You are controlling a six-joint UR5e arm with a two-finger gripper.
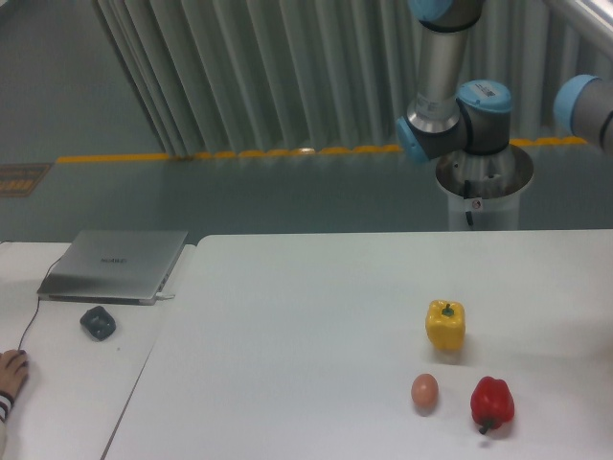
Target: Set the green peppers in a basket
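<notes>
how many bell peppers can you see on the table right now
2. The yellow pepper stands right of centre; the red pepper lies nearer the front edge, beside the egg. No green pepper or gripper is in view.

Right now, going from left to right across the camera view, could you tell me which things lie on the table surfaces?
Person's hand → dark mouse → silver laptop → egg → yellow bell pepper → red bell pepper. The green pepper and gripper are out of view.
</notes>
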